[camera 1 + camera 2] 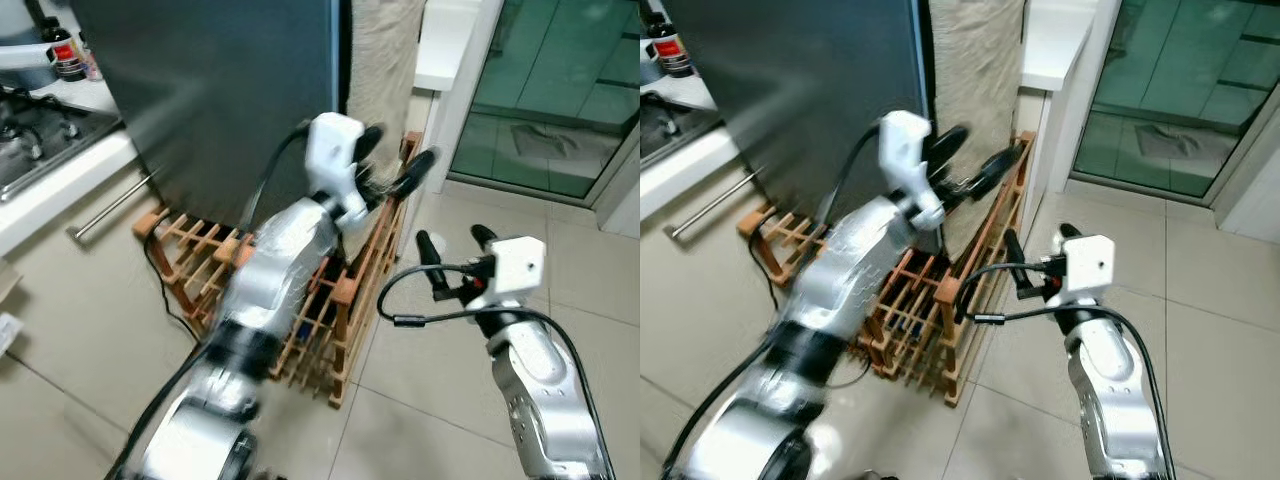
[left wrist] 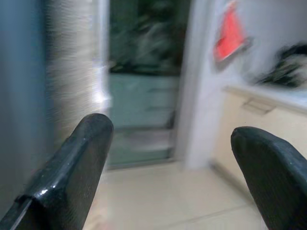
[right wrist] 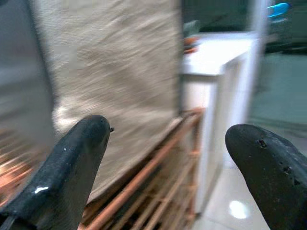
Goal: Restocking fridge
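Wooden slatted rack [image 1: 330, 300] is seen below the left hand [image 1: 392, 160], fingers spread wide, empty, raised beside the dark fridge [image 1: 230, 90]. Right hand [image 1: 455, 242], also wide, is held over floor tiles [image 1: 420, 370]; beige cloth [image 1: 385, 60] hangs beyond.

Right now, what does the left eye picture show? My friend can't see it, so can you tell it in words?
The robot's left gripper, fingers open and empty, is raised in front of a dark grey fridge, above a wooden rack on the tiled floor. The right gripper, also open and empty, is held over the floor beside the rack. A stove sits at far left.
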Available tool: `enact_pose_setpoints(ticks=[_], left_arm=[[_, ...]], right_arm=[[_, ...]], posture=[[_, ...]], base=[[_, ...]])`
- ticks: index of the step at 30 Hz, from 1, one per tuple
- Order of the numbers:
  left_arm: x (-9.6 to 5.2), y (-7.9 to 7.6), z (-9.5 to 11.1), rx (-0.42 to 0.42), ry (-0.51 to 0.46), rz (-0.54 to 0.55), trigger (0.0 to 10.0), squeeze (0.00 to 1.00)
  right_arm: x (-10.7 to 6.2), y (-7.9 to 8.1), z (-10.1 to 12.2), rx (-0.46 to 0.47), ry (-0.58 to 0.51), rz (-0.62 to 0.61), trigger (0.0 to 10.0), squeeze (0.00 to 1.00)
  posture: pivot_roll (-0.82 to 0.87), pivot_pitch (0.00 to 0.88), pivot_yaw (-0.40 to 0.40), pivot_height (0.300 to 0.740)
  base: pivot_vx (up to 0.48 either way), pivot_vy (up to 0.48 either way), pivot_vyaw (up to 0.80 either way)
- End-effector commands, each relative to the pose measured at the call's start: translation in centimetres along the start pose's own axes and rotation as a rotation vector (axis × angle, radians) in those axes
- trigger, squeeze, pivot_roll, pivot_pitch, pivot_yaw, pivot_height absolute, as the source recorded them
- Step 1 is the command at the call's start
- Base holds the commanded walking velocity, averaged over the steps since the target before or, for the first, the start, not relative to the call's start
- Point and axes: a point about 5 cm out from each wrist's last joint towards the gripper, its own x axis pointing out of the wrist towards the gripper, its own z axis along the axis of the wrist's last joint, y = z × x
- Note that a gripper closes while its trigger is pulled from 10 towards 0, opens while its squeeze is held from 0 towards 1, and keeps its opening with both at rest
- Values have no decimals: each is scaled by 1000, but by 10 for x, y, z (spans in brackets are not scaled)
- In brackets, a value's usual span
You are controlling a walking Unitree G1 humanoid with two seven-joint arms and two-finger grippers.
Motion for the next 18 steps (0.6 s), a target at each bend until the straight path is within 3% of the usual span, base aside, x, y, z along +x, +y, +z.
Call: enact_pose_setpoints(ticks=[1, 2, 3, 5, 6, 7, 9, 11, 15, 16, 18], left_arm=[[-28, 13, 14, 74, -9, 62, 10000, 0], [-28, 13, 14, 74, -9, 62, 10000, 0], [-49, 14, 13, 124, 19, 98, 10000, 0], [-57, 13, 11, 139, 33, 116, 10000, 0], [-79, 19, 4, 222, 55, 239, 10000, 0], [-88, 23, 3, 263, 51, 311, 10000, 0], [-101, 27, 0, 297, 80, 423, 10000, 0], [-110, 28, -10, 251, 129, 500, 10000, 0], [-104, 27, -14, 234, 139, 490, 10000, 0], [-95, 28, -14, 223, 134, 479, 10000, 0], [-92, 28, -15, 221, 132, 480, 10000, 0]], right_arm=[[-15, -5, 11, -24, -43, -86, 10000, 0], [-15, -5, 11, -24, -43, -86, 10000, 0], [-27, -7, 10, -42, -38, -121, 10000, 0], [-32, -8, 9, -53, -34, -135, 10000, 0], [-41, -17, 9, -70, -39, -221, 10000, 0], [-43, -22, 10, -77, -43, -255, 10000, 0], [-46, -26, 12, -102, -53, -294, 10000, 0], [-48, -27, 10, -131, -31, -304, 10000, 0], [-42, -24, 6, -136, -4, -287, 10000, 0], [-35, -23, 4, -137, 9, -270, 10000, 0], [-32, -23, 3, -138, 11, -266, 10000, 0]], posture=[[-107, 5, 48, 740], [-107, 5, 48, 740], [-85, 13, 37, 740], [-85, 13, 37, 740], [-60, 22, 30, 740], [-60, 22, 30, 740], [-56, 21, 30, 740], [-53, 18, 30, 740], [-56, 17, 31, 740], [-62, 12, 35, 740], [-62, 12, 35, 740]], base=[[0, 0, 0], [0, 0, 0], [0, 0, 0], [0, 0, 0], [0, 0, 0], [0, 0, 0], [0, 0, 0], [0, 0, 0], [0, 0, 0], [0, 0, -756], [0, 0, -756]])
